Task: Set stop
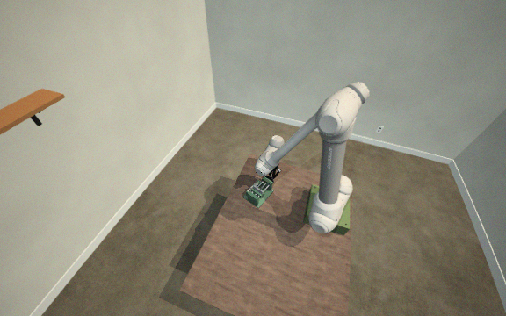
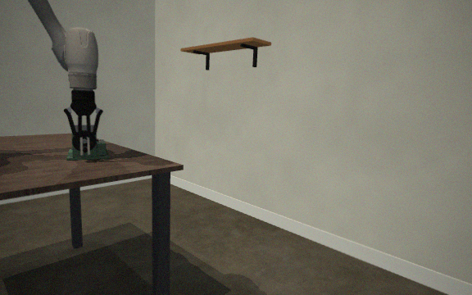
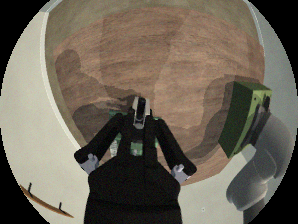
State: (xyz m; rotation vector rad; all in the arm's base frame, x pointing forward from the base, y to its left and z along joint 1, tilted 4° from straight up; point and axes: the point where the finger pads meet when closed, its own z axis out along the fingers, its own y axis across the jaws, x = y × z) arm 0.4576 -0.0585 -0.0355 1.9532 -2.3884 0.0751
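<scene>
The pincer [image 2: 83, 144] was nearly closed on the handwheel [image 2: 76, 142] of the green stop fixture [image 2: 97, 153]; apparently mid-adjustment, release pending.

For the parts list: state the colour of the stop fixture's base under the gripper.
Green. The fixture base shows best in the top view, beneath the gripper.

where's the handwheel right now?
In the exterior view the handwheel sits at the near end of the green fixture on the wooden table, near its corner, clamped between the fingers of the gripper, which points straight down.
</scene>
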